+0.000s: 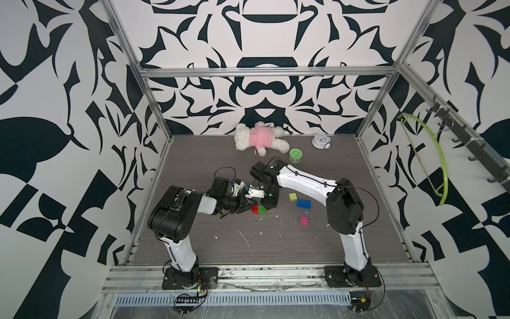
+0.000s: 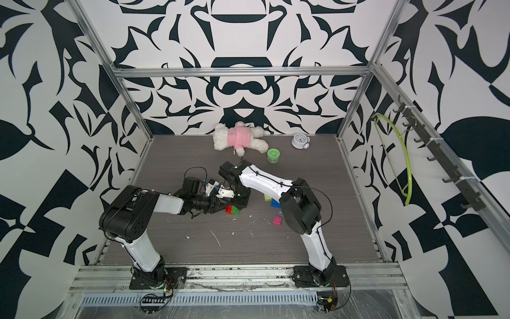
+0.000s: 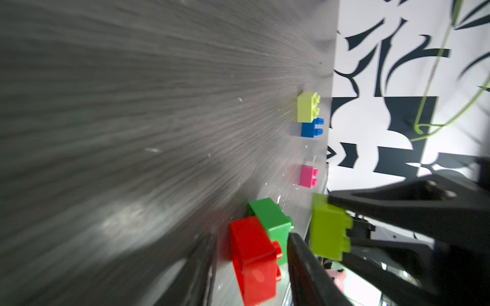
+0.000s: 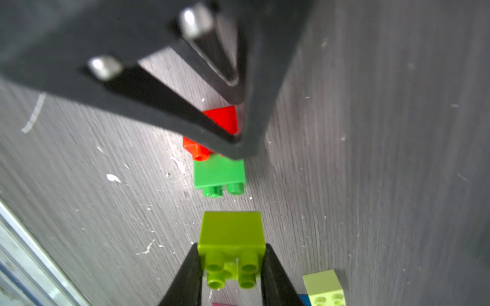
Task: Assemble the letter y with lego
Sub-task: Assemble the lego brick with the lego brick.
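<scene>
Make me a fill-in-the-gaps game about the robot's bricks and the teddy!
The right gripper is shut on a square brick coloured ____.
The left gripper has open jaws either side of the red brick, which touches a brick coloured ____.
The long brick lying on the table is ____.
The plush toy at the back wears a ____ top.
Missing words: yellow-green, green, blue, pink.

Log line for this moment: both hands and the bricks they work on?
left hand: straddling red brick, grip unclear | right hand: shut on yellow-green brick | green brick: against red, on table
</scene>
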Tool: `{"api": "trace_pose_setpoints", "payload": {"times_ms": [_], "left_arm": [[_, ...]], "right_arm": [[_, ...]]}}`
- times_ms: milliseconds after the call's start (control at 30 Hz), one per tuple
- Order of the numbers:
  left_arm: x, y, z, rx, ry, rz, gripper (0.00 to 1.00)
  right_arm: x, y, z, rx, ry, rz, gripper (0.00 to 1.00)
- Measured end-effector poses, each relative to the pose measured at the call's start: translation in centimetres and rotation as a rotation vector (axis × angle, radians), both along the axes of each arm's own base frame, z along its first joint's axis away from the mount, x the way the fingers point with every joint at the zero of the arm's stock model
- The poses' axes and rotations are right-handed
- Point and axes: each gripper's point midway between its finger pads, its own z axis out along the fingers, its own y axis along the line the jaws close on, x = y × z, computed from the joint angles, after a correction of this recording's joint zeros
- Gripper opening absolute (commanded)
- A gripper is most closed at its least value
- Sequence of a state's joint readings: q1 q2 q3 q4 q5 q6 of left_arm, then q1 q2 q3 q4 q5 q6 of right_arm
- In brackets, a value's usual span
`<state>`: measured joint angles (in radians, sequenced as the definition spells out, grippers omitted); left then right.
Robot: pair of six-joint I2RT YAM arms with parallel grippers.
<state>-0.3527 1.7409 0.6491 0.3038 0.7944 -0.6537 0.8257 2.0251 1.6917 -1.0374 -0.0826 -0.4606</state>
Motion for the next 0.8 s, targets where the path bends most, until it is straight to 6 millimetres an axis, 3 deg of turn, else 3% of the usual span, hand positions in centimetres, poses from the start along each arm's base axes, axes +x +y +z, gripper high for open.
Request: {"api": "trace_pose_setpoints", "payload": {"times_ms": [233,800], "left_arm": [[1.5,0.3,2.4,0.092,-0.057,-0.015,0.47],[-1.8,-0.3,-0.1,0.271,0.012,-0.15,0.4]], "right_arm": [[-0.4,-0.3,1.6,0.121,-0.035,-0.125,0.14],[-0.5,0.2,0.5,0.169,-0.029,-0.178,0.14]]}}
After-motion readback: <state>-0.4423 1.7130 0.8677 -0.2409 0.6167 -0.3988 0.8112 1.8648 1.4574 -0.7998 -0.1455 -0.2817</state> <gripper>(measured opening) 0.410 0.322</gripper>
